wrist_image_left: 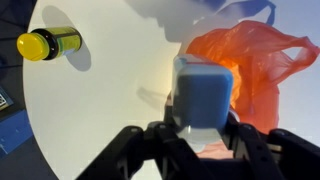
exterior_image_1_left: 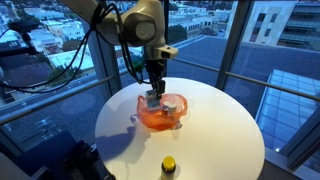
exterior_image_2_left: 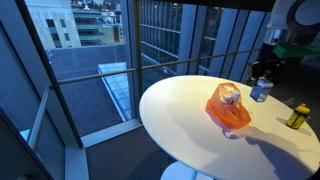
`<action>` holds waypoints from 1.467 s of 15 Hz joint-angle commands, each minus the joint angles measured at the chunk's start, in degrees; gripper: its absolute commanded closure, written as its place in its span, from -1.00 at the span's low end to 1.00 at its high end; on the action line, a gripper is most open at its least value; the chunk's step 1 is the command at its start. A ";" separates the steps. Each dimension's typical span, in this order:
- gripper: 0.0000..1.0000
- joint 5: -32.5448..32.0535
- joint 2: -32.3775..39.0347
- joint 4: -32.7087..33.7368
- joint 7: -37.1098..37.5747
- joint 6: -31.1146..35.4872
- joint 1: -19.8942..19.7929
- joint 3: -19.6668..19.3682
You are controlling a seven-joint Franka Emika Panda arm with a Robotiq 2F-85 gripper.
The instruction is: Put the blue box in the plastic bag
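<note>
One box (wrist_image_left: 203,95) is clamped in the tool (wrist_image_left: 200,140), near the bag (wrist_image_left: 255,60); carrying step, I judge. Next: centre over the bag, release.

- My arm (exterior_image_1_left: 140,24) arched in from above, its wrist turned straight down.
- My gripper (exterior_image_1_left: 152,96) pointed downward, jaws vertical.
- In the wrist view, my fingers (wrist_image_left: 135,150) pressed both sides of the blue box (wrist_image_left: 203,95), gripping it firmly between them.

Exterior views angle down at round white table (exterior_image_1_left: 225,130) from different sides; wrist view close overhead; all share orange plastic bag (exterior_image_1_left: 170,115).
</note>
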 commanded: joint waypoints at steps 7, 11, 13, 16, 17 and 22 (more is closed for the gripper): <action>0.59 4.57 8.37 8.71 -0.62 -2.30 1.48 0.96; 0.59 5.29 10.92 10.79 -0.53 -2.75 2.33 0.67; 0.59 4.30 10.19 8.67 -0.18 -0.89 2.64 0.28; 0.09 4.35 10.59 8.78 -0.20 -0.97 2.70 0.23; 0.09 4.35 10.59 8.77 -0.20 -0.97 2.70 0.23; 0.59 3.70 11.12 8.93 -0.19 0.37 2.79 0.13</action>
